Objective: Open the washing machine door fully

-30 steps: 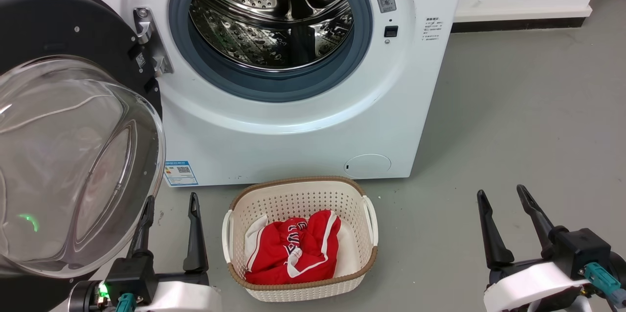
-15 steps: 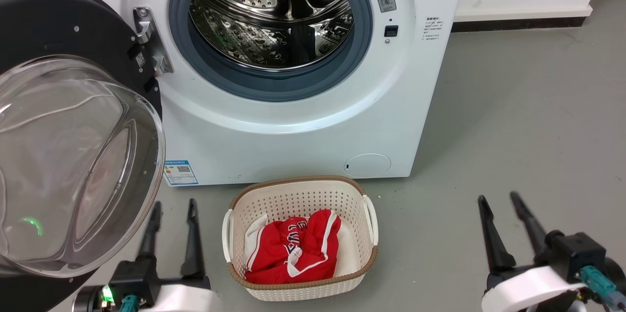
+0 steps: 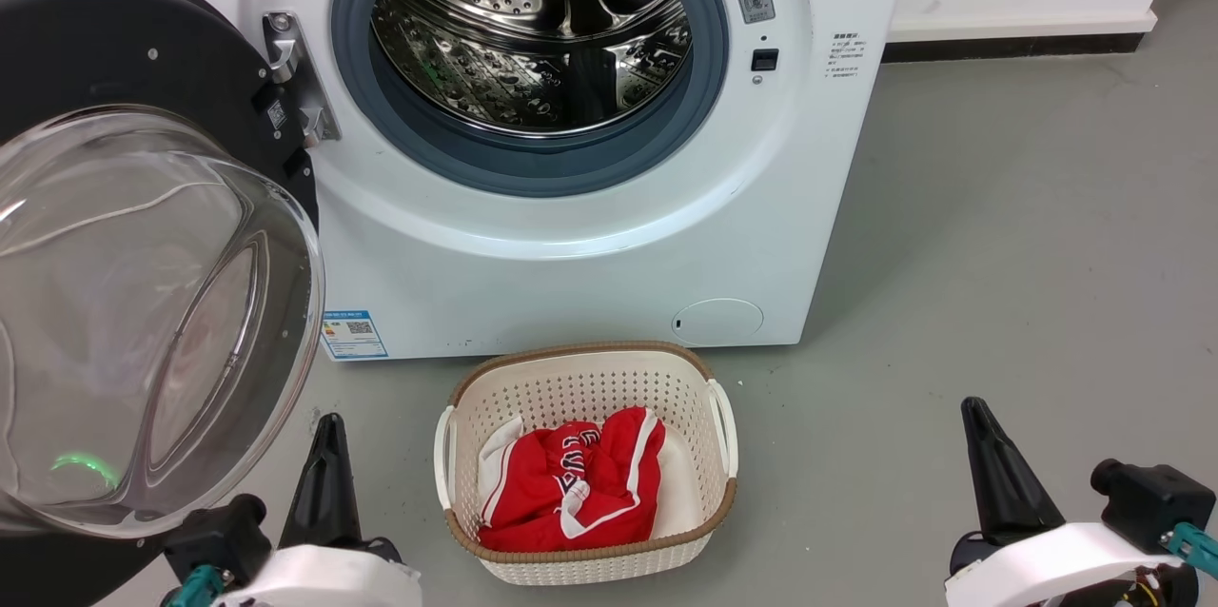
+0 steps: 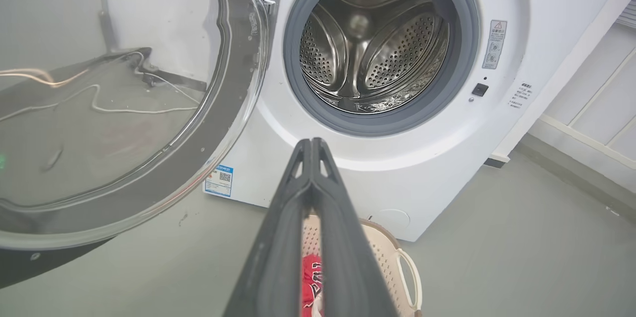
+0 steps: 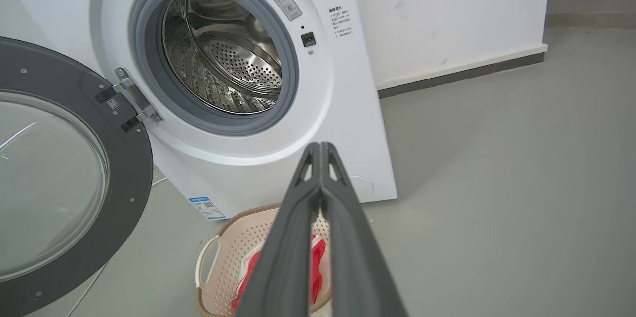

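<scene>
Wide-open washing machine door (image 3: 124, 36), L tool (image 3: 330, 426) & R tool (image 3: 975, 412) both pinched closed, empty, flanking basket (image 3: 580, 352)

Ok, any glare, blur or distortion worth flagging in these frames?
Head view: sharp, a green glint on the washing machine door, bright highlights in the drum. Left wrist view: wide lens skews the cabinet. Right wrist view: even light, cabinet leaning.

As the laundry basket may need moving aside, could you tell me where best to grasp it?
I'd take the laundry basket by its right loop handle, coming from above: it stands off the wall, leaving a gap for one finger.
</scene>
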{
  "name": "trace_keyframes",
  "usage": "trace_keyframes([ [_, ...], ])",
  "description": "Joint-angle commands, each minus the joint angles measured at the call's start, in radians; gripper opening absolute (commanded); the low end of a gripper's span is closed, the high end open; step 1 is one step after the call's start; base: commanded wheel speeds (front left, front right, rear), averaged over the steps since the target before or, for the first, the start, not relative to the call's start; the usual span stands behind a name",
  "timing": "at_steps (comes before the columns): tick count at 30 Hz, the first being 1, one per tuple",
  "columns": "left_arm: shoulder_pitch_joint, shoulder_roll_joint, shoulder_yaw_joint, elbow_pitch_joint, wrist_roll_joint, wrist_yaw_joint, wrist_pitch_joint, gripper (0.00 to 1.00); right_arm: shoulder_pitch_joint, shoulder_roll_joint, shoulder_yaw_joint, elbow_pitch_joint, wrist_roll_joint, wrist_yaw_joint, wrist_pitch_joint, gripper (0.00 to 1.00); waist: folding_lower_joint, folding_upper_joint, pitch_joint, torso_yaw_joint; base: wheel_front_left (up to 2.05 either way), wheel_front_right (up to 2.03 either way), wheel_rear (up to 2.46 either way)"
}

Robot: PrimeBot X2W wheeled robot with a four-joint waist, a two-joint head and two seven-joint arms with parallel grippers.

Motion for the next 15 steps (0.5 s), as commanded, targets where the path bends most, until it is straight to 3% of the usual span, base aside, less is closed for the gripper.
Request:
trace_keyframes([
  [1,-0.031,0.002,0.009,-0.007,-0.052,-0.01,0.012,0.0,-0.036,-0.009,-0.003,-0.007,0.057,0.0,0.005,0.0,0.0,0.0,0.0,0.001,0.0,0.0,0.0],
  [15,-0.059,0.001,0.031,0.025,-0.275,-0.038,0.067,0.0,-0.061,-0.018,-0.009,0.026,0.291,0.0,0.03,0.0,0.0,0.0,0.001,0.005,0.0,0.0,0.0],
])
